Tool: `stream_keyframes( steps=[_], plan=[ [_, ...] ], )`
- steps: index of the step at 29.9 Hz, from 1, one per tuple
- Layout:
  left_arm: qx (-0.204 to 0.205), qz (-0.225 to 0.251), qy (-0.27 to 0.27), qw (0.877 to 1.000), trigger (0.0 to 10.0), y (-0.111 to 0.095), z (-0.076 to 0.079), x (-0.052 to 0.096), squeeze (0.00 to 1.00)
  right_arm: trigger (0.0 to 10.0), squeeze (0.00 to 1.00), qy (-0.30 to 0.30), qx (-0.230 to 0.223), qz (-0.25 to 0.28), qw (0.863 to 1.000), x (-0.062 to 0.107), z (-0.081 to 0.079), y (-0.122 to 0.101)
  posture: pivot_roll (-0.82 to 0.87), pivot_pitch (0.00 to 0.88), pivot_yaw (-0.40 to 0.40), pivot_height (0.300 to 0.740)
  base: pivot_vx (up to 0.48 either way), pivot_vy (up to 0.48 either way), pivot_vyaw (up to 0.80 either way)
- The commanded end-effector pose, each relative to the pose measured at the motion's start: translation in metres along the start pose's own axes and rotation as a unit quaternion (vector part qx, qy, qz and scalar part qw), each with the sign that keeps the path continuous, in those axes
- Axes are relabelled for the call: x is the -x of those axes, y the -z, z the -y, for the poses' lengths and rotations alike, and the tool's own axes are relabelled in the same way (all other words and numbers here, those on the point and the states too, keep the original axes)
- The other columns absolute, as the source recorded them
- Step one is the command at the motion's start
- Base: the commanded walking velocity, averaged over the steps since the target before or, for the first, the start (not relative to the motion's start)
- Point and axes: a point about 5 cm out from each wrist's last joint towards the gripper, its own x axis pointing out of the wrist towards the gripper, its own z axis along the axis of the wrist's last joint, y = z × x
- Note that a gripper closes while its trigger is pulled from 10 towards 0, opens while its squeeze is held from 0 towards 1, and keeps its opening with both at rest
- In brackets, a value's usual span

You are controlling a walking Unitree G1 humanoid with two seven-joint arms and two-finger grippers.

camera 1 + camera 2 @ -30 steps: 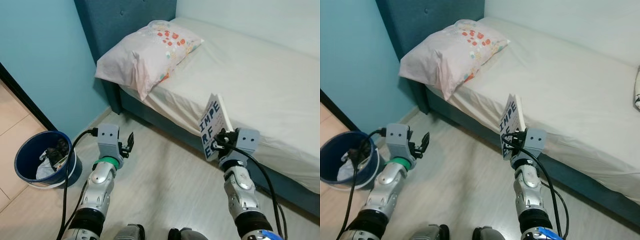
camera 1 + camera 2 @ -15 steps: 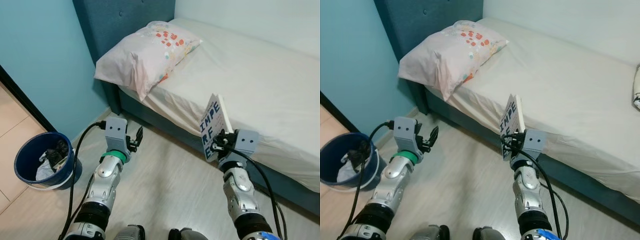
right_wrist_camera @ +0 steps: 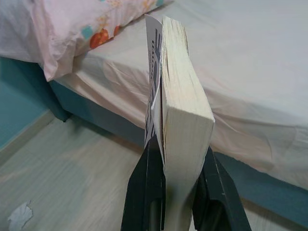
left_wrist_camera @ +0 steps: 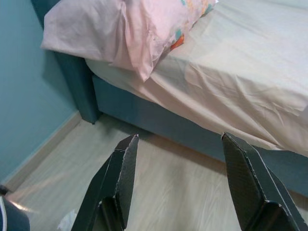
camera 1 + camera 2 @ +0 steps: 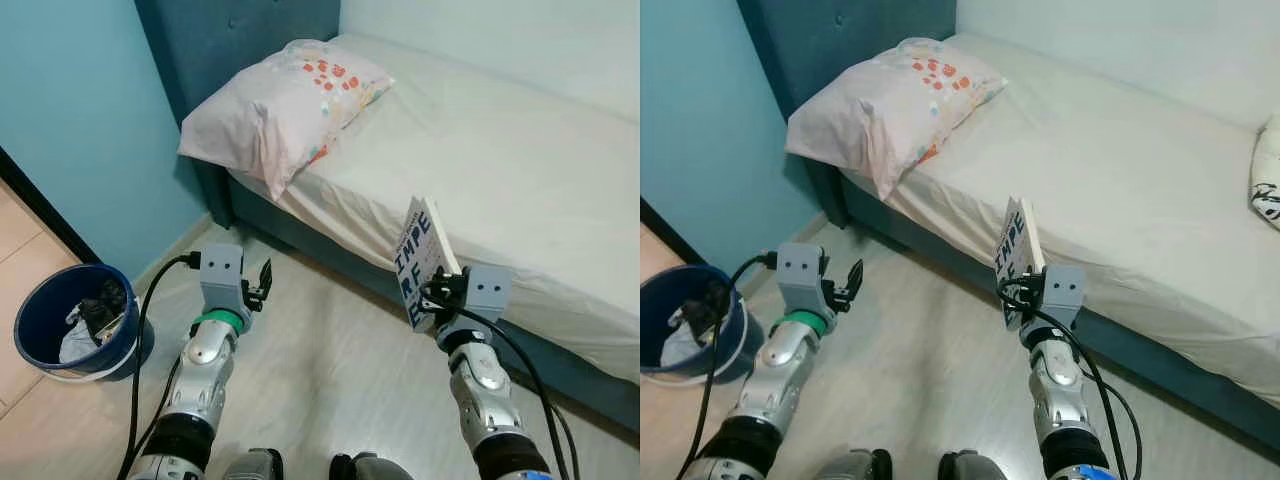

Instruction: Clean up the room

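Pale wood floor fills the near ground and lies open between the two arms, so it seems the widest room for moving; on the near left the left gripper hovers low over it with its fingers spread and nothing between them, and left of that arm a blue bin with rubbish in it stands against the teal wall, close enough that a swing to the left could knock it; on the near right the right gripper is clamped on the bottom edge of a thick book, held upright just in front of the bed; the pinch looks narrow for so heavy a book, and the loose front cover already peels away from the pages, so a quick tilt or turn could let the book twist or slide out; its top stands close to the mattress edge and could catch the sheet; farther left, a pillow overhangs the bed's corner beside the dark headboard, and a brush from below might drag it off.
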Motion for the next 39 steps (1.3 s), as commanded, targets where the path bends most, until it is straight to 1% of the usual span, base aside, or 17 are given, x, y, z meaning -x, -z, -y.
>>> stream_keyframes(
  steps=[1, 5, 8, 10, 14, 17, 22, 30, 32, 35, 39],
  plan=[
    [0.001, -0.008, 0.003, 1.000, 10.0, 0.005, 0.001, 0.004, 0.00, 10.0, 0.00, 0.001, 0.003, 0.002, 1.000, -0.002, -0.002, -0.001, 0.08, 0.076, 0.013, 0.737, 0.000, 0.000, 0.00],
    [-0.005, -0.005, 0.015, 1.000, 10.0, 0.004, 0.003, 0.004, 0.00, 10.0, 0.00, 0.013, 0.005, 0.003, 1.000, -0.002, 0.001, -0.002, 0.08, 0.075, 0.018, 0.737, 0.000, 0.000, 0.00],
    [-0.002, -0.004, 0.015, 1.000, 10.0, 0.004, 0.004, 0.004, 0.00, 10.0, 0.00, 0.013, 0.005, 0.004, 1.000, -0.002, 0.002, -0.003, 0.08, 0.075, 0.021, 0.737, 0.000, 0.000, 0.00],
    [0.007, 0.003, 0.020, 1.000, 10.0, 0.001, 0.005, 0.002, 0.00, 10.0, 0.00, 0.021, 0.007, 0.007, 1.000, -0.001, 0.007, -0.004, 0.07, 0.065, 0.030, 0.737, 0.000, 0.000, 0.00],
    [0.012, 0.006, 0.026, 1.000, 10.0, 0.001, 0.007, 0.002, 0.00, 10.0, 0.00, 0.030, 0.007, 0.007, 0.999, 0.000, 0.012, -0.004, 0.06, 0.066, 0.031, 0.737, 0.000, 0.000, 0.00],
    [0.004, 0.002, 0.032, 0.999, 10.0, 0.001, 0.009, 0.002, 0.00, 10.0, 0.00, 0.030, 0.008, 0.006, 1.000, 0.000, 0.013, -0.004, 0.06, 0.055, 0.037, 0.737, 0.000, 0.000, 0.00],
    [-0.001, 0.000, 0.034, 0.999, 10.0, 0.001, 0.010, 0.001, 0.00, 10.0, 0.00, 0.027, 0.009, 0.006, 1.000, 0.001, 0.012, -0.003, 0.06, 0.052, 0.035, 0.737, 0.000, 0.000, 0.00],
    [0.001, 0.003, 0.031, 1.000, 10.0, -0.001, 0.008, 0.000, 0.00, 10.0, 0.00, 0.018, 0.008, 0.000, 1.000, -0.001, 0.006, -0.001, 0.07, 0.058, 0.025, 0.737, 0.000, 0.000, 0.00],
    [0.002, 0.002, 0.031, 1.000, 10.0, 0.000, 0.008, 0.000, 0.00, 10.0, 0.00, 0.016, 0.008, -0.001, 1.000, -0.001, 0.005, -0.001, 0.07, 0.058, 0.024, 0.737, 0.000, 0.000, 0.00],
    [-0.005, -0.014, 0.031, 0.999, 10.0, 0.008, 0.008, 0.002, 0.00, 10.0, 0.00, 0.010, 0.015, -0.017, 1.000, -0.001, 0.002, 0.004, 0.07, 0.059, 0.029, 0.737, 0.000, 0.000, 0.00],
    [-0.007, -0.018, 0.027, 0.999, 10.0, 0.009, 0.005, 0.003, 0.00, 10.0, 0.00, 0.009, 0.013, -0.016, 1.000, -0.001, 0.000, 0.004, 0.07, 0.061, 0.031, 0.737, 0.000, 0.000, 0.00]
  ],
)
